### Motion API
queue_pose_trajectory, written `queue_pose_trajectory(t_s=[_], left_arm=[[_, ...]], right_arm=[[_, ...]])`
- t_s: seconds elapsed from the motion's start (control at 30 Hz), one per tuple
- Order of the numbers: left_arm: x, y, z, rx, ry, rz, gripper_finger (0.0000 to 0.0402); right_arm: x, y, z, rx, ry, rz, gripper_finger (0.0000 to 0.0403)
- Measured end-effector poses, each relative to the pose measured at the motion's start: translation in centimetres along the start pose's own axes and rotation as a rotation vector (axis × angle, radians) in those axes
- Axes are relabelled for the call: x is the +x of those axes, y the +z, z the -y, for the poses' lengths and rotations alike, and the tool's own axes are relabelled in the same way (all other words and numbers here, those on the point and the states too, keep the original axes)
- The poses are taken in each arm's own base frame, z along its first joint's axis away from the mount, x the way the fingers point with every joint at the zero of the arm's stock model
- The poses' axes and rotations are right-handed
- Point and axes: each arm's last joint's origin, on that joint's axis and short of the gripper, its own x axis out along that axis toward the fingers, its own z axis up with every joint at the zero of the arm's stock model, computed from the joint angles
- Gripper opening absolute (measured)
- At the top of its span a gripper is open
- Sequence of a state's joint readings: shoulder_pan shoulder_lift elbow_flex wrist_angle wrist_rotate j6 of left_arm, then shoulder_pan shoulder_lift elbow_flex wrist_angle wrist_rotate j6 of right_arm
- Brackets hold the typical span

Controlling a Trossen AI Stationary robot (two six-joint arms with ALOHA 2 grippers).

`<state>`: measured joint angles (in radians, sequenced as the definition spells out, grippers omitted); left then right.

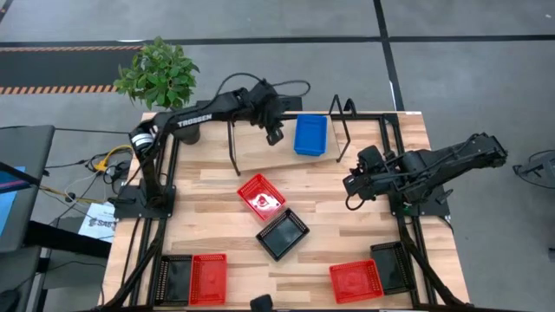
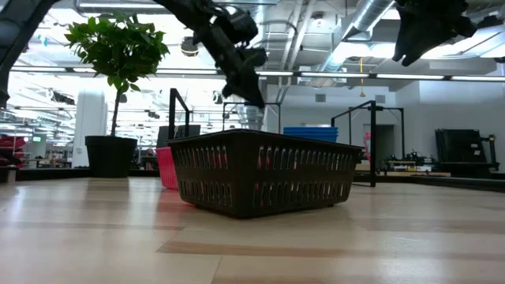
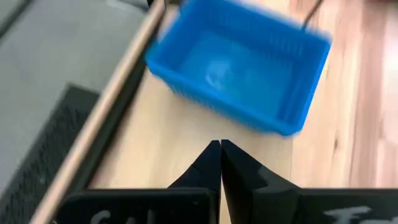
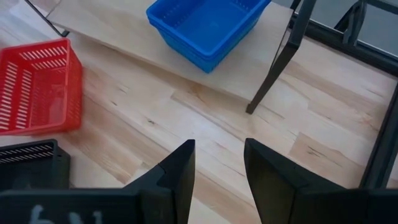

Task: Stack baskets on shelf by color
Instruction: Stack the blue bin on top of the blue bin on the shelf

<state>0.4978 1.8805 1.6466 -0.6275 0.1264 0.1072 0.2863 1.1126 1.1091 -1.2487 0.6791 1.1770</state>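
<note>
Near edge of bench: black and red baskets paired at left and right. Mid-bench: red basket touching black basket. Farther: right pincer raised, part open, empty. Farthest: blue baskets on shelf; left pincer beside, shut, empty.

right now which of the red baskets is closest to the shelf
The red basket in the table's middle, tilted beside a black basket, is closest to the shelf. The other two red baskets sit along the table's opposite edge.
</note>
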Motion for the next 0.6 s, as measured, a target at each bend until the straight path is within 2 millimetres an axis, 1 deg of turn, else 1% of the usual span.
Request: queue_pose_trajectory(t_s=[0.1,0.17,0.37,0.43,0.5,0.6], left_arm=[[2.1,-0.9,1.2,0.019,0.003,-0.085,0.0000],[3.5,-1.3,1.7,0.014,0.022,-0.097,0.0000],[7.1,-2.5,1.7,-0.051,-0.021,-0.144,0.0000],[7.9,-2.5,1.9,-0.056,-0.036,-0.126,0.0000],[8.0,-2.3,2.1,-0.058,-0.051,-0.111,0.0000],[8.1,-1.5,2.5,-0.051,-0.057,-0.025,0.0000]], right_arm=[[0.0,0.0,0.0,0.003,0.003,0.002,0.0161],[0.1,0.0,-0.1,0.001,0.000,0.001,0.0161],[-0.1,-0.3,-0.3,-0.014,0.016,-0.002,0.0161],[-0.2,-0.4,-0.4,-0.020,0.023,-0.002,0.0161],[-0.3,-0.5,-0.4,-0.026,0.027,-0.003,0.0161],[-0.4,-0.6,-0.4,-0.029,0.031,-0.003,0.0161]])
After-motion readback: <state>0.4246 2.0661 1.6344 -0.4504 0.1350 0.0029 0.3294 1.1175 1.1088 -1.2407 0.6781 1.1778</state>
